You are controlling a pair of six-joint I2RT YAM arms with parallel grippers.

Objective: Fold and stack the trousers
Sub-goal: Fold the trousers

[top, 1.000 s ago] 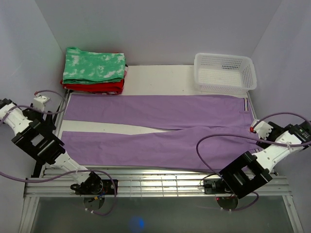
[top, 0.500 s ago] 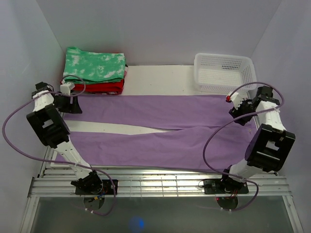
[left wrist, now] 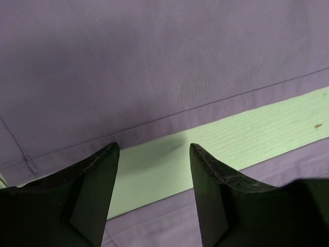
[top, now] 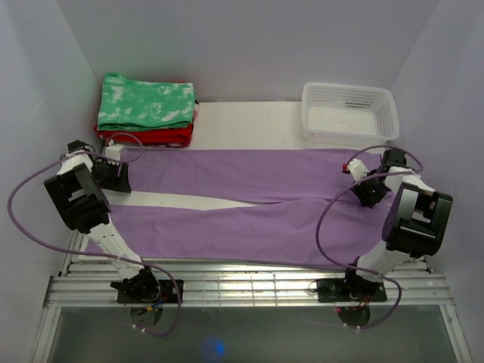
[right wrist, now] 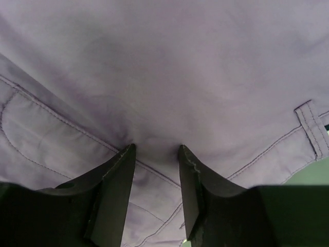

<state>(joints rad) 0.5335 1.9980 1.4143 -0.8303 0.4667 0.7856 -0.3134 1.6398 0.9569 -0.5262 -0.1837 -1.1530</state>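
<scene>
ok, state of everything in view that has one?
trousers, unfolded, laid flat, legs apart at the left end
green-and-white garment, folded, on top of the red one
red garment, folded, bottom of the stack
basket, upright, empty
left gripper, open at the far leg's edge near the hem, holding nothing
right gripper, open, tips pressed on the waist, fabric puckered between them

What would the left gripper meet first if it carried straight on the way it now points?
The left gripper would probably meet the bare table strip first, right beside the edge of the far leg of the trousers; depth is unclear.
</scene>
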